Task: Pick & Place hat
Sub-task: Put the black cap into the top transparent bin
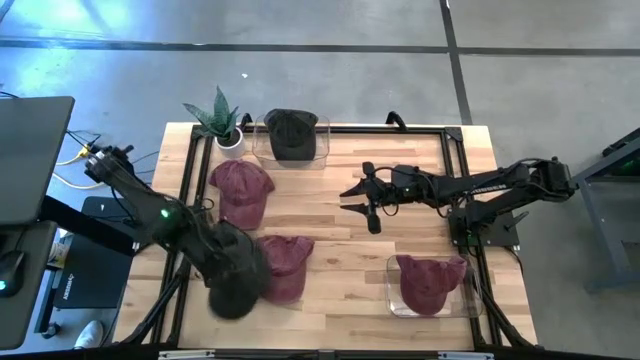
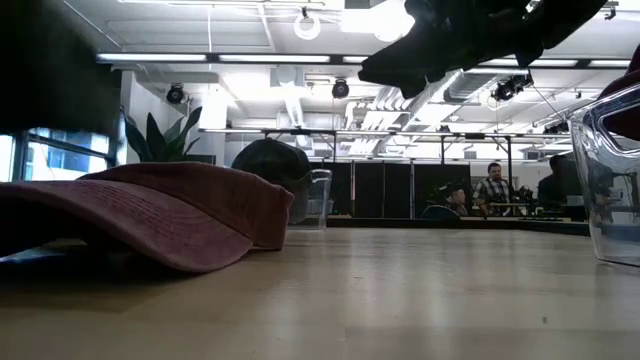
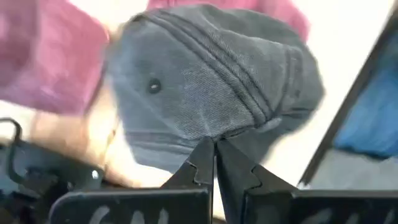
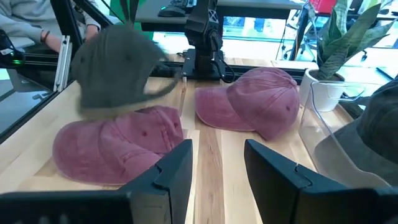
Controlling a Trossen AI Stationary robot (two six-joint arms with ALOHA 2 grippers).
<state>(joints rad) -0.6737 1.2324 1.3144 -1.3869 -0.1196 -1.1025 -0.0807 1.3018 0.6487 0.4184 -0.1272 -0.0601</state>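
Note:
A dark grey hat (image 1: 238, 278) hangs over the table's near left part with my left gripper (image 3: 215, 149) shut on it; in the right wrist view the grey hat (image 4: 115, 62) floats above a maroon hat (image 4: 118, 146). A second maroon hat (image 1: 240, 190) lies flat farther back. My right gripper (image 1: 365, 197) waits open above the table's middle, holding nothing. My left gripper pinches the grey hat's crown cloth (image 3: 214, 132) between its two shut fingertips, near the crown's edge. The fingers come from above, pointing steeply down. The hat hangs below them, lifted clear of the table and of the maroon hat (image 1: 285, 265) beside it.
A clear bin (image 1: 320, 150) at the back holds another dark hat (image 1: 292, 133); a potted plant (image 1: 222, 122) stands left of it. A second clear bin (image 1: 392, 300) near the front right holds a maroon hat (image 1: 430, 283). Bare wood lies between the arms.

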